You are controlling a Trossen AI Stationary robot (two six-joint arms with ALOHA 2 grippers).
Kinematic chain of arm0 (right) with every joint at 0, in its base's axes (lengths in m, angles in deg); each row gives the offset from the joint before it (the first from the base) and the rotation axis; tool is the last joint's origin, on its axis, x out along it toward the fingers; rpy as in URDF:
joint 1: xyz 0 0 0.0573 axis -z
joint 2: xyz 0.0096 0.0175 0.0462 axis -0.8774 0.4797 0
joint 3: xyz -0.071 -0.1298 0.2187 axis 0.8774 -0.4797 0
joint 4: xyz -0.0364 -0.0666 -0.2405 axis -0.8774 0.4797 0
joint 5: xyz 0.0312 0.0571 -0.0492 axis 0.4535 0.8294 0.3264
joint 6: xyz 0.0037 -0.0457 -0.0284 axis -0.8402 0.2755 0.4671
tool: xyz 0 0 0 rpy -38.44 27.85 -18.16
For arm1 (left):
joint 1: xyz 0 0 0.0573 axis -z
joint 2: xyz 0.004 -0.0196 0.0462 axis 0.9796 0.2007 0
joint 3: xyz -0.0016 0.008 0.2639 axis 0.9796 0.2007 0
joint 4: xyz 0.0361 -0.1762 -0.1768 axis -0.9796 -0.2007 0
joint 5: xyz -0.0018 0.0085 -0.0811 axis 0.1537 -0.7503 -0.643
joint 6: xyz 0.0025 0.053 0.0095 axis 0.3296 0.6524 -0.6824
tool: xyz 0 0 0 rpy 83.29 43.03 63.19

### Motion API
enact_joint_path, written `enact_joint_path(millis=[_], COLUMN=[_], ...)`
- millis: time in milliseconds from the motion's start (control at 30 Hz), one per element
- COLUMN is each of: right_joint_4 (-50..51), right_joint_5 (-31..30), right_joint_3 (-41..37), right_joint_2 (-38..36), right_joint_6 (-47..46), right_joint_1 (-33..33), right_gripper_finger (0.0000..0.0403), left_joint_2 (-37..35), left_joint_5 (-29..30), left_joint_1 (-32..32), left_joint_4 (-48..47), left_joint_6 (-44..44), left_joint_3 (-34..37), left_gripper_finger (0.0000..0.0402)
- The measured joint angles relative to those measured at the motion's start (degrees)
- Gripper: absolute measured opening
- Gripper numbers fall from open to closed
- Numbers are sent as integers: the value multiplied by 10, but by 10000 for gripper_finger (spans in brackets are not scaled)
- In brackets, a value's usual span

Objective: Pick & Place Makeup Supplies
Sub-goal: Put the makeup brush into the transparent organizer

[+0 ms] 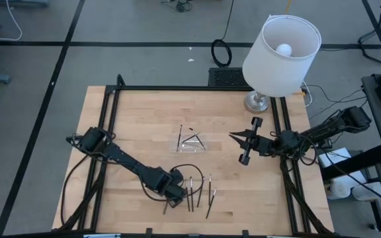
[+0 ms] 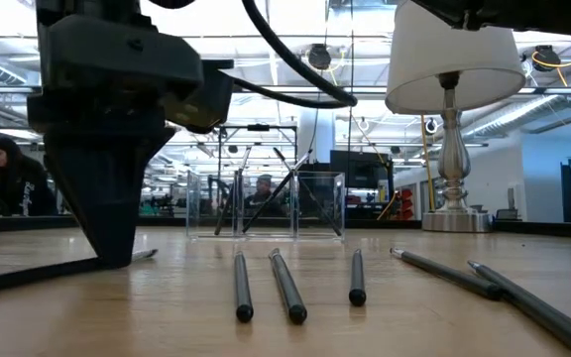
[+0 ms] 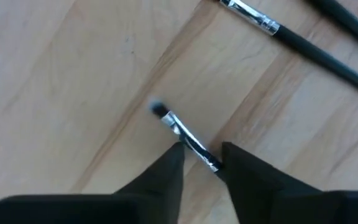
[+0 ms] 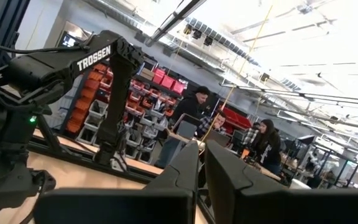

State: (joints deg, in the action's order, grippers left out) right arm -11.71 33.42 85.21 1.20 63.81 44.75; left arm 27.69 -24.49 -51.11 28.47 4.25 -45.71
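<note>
Between my left fingertips [image 3: 201, 163], at the table's near edge: one brush, crossing the gap on a slant.

Down at the wood, my left gripper [image 1: 174, 193] straddles the silver-banded brush [image 3: 182, 134]; its long axis runs diagonally through the gap, bristle tip poking out ahead, handle hidden beneath me. My fingers [image 3: 166, 171] stand partly apart, close on either side of the ferrule, and I cannot tell whether they pinch it yet. I judge a straight squeeze should catch it, though the slant could let it roll. Just beside lie the other sticks [image 1: 199, 188], roughly parallel. Farther off sits the clear tray [image 1: 192, 141], with a few sticks in it. My right gripper [image 1: 245, 146] waits well apart beyond it, closed and empty, so the left is far nearer.
</note>
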Motion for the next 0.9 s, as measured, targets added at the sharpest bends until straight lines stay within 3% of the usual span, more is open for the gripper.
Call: enact_joint_path(millis=[233,433,600,900], right_joint_4=[-1,1,3,7], right_joint_5=[0,0,0,0], right_joint_3=[0,0,0,0], right_joint_2=[0,0,0,0], right_joint_6=[2,-3,-13,-17], right_joint_1=[7,8,8,8], right_gripper_finger=[20,20,20,20], left_joint_2=[0,0,-3,-8], left_joint_5=[-15,-39,-75,-38], left_joint_1=[5,19,38,58], left_joint_4=[-21,-48,-79,-78], left_joint_6=[52,93,125,183], left_joint_3=[1,0,1,2], left_gripper_finger=[37,17,39,95])
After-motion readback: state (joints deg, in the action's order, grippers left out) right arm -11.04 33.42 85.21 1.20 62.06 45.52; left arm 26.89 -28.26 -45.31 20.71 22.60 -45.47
